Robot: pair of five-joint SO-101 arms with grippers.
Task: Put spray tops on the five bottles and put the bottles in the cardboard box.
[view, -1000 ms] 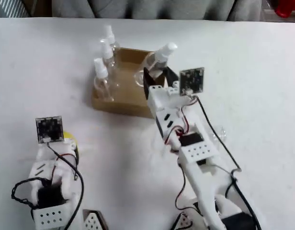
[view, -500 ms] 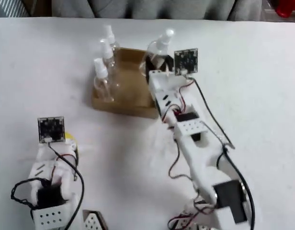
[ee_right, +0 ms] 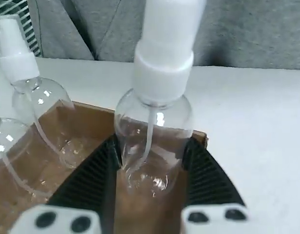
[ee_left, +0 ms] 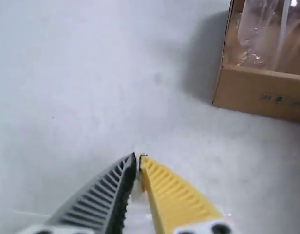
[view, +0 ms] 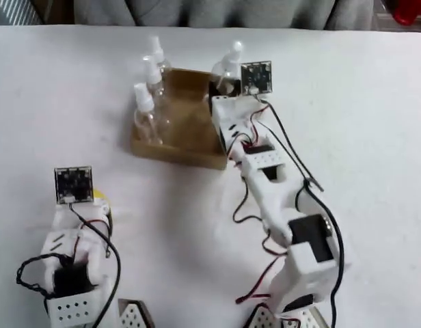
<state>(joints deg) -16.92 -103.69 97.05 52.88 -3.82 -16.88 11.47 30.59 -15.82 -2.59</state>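
Observation:
A shallow cardboard box (view: 190,147) sits at the table's far middle. Three clear bottles with white spray tops (view: 147,108) stand along its far left side. My right gripper (view: 222,87) is over the box's far right corner, shut on a fourth clear bottle (ee_right: 152,139) with its white spray top (ee_right: 165,48) upright. In the right wrist view the black fingers (ee_right: 94,178) clasp the bottle's body above the box's floor. My left gripper (ee_left: 138,158) rests low over bare table at the near left, shut with nothing in it, and the box (ee_left: 259,90) stands ahead of it.
The table is covered by a white cloth (view: 361,102). The left arm's base and cables (view: 67,273) sit at the near left edge. A grey upholstered seat (ee_right: 247,34) stands beyond the table's far edge.
The right arm has stretched farther out, carrying the bottle from over the box's right side to its far right corner, and the bottle now stands more upright. The left arm has barely moved.

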